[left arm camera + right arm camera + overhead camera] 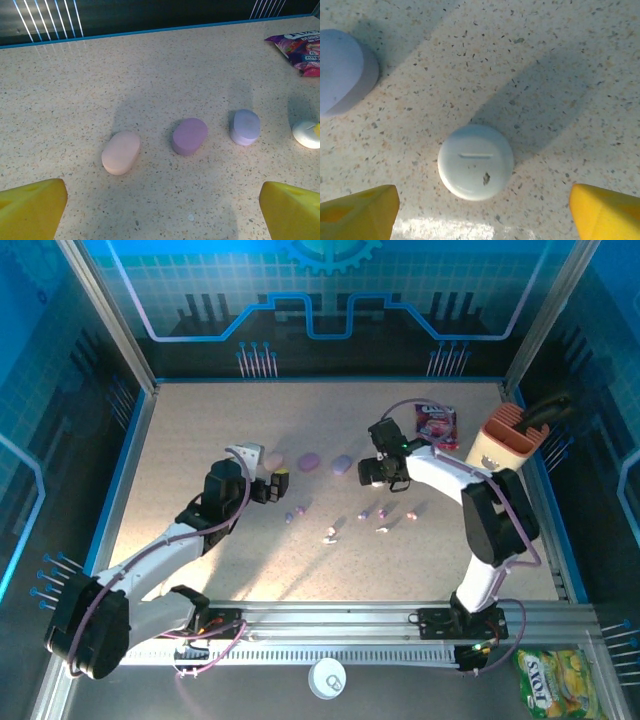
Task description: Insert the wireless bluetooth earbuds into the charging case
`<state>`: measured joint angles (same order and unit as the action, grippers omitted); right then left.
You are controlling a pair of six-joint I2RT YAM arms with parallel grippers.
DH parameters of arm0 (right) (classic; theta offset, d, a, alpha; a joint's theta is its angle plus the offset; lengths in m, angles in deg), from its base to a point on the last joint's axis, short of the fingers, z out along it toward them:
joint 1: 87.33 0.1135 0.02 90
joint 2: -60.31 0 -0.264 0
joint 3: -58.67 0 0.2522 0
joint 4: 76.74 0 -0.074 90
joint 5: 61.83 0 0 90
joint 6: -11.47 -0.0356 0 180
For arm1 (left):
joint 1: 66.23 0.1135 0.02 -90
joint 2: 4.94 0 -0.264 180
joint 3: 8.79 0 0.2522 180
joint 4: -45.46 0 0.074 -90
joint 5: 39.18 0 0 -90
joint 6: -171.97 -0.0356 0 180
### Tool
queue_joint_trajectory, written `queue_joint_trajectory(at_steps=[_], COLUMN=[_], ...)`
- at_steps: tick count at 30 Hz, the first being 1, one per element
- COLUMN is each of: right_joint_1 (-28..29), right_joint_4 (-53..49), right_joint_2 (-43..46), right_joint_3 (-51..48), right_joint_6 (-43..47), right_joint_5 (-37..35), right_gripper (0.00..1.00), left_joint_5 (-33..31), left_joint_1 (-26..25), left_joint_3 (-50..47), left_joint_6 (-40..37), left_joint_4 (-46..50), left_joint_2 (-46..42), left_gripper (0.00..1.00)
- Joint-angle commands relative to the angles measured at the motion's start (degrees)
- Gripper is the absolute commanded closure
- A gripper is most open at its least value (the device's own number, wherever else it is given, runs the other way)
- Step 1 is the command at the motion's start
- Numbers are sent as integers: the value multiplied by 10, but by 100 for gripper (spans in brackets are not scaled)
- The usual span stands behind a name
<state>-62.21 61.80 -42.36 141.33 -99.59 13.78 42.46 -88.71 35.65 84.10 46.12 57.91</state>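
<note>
Left arm: the left arm (165, 545) runs low over the table (200, 420) from its base, away and toward the centre, with the left gripper (161, 212) aimed at a row of cases.
Left gripper: fingers spread wide, nothing between them.
Ahead of left gripper: pink case (121, 152), purple case (190, 136) and lilac case (245, 127) lie side by side, apart from each other.
Right arm: the right arm (497, 520) rises from its base, bends at the elbow and reaches back toward the centre, with the right gripper (480, 212) pointing down.
Right gripper: fingers spread wide, holding nothing. A round white case (475, 161) lies on the table between them, touching neither.
Earbuds: the earbuds (363, 514) lie scattered and loose on the table, on the near side of both grippers and apart from the cases.
Cut off: both pairs of yellow fingertips by the lower frame edges; the lilac case by the left edge of the right wrist view; a packet (300, 50) by the right edge of the left wrist view.
Hard to make out: the earbuds' colours and shapes, too small in the top view; a dark speck on the white case.
</note>
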Motion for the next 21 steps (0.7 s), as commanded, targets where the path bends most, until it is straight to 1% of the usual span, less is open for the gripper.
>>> queue_joint_trajectory(at_steps=[1, 4, 7, 15, 21], right_joint_1=[6, 6, 6, 3, -1], right_joint_4=[-53, -60, -66, -77, -75], right_joint_2=[-28, -49, -70, -113, -133], right_joint_3=[28, 44, 62, 96, 111], right_joint_6=[-19, -20, -19, -14, -20], right_joint_5=[13, 16, 19, 24, 33], right_gripper=[16, 19, 24, 28, 34], left_joint_5=[-10, -11, -10, -9, -10], left_joint_1=[-7, -8, -9, -12, -15], left_joint_3=[-2, -2, -2, -3, -5], left_joint_6=[9, 10, 10, 12, 12], left_joint_4=[2, 2, 1, -3, -5], left_joint_2=[1, 5, 9, 19, 22], left_gripper=[1, 1, 1, 1, 1])
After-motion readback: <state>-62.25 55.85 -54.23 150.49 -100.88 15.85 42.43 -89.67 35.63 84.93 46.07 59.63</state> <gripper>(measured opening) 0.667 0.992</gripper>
